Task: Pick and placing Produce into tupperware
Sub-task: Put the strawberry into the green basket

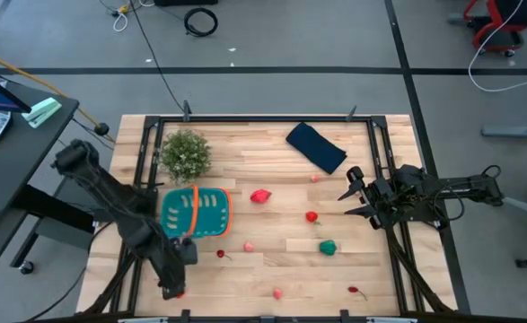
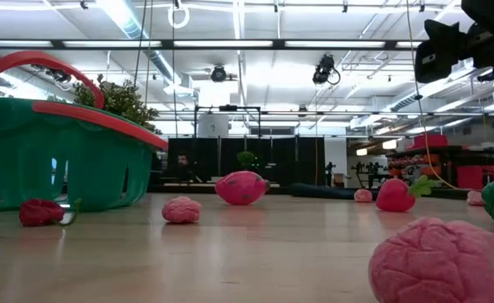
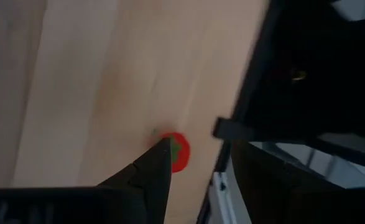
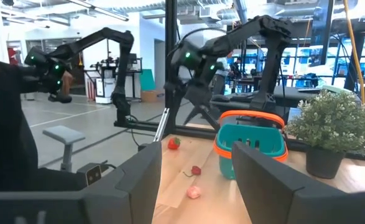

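Note:
The teal tupperware (image 1: 196, 212), with an orange rim and handle, stands at the table's left; it also shows in the low view (image 2: 53, 156). Produce lies scattered on the wood: a pink-red piece (image 1: 260, 196), a strawberry (image 1: 311, 216), a green piece (image 1: 328, 247) and several small pink and red ones. My left gripper (image 1: 175, 289) is open and points down at the near left corner. A small red fruit with a green top (image 3: 177, 151) lies on the table well below its fingers. My right gripper (image 4: 198, 186) is open and empty, held level above the table's right side (image 1: 353, 193). My left gripper comes at the small red fruit (image 3: 181, 155) from above. The fingertips are still well above the fruit, which lies on the table. No fingertip touches it.
A bushy grey-green potted plant (image 1: 186, 154) stands just behind the tupperware. A dark blue folded cloth (image 1: 316, 146) lies at the far right. The table's black frame rail (image 3: 275, 74) runs close beside my left gripper, at the near left edge.

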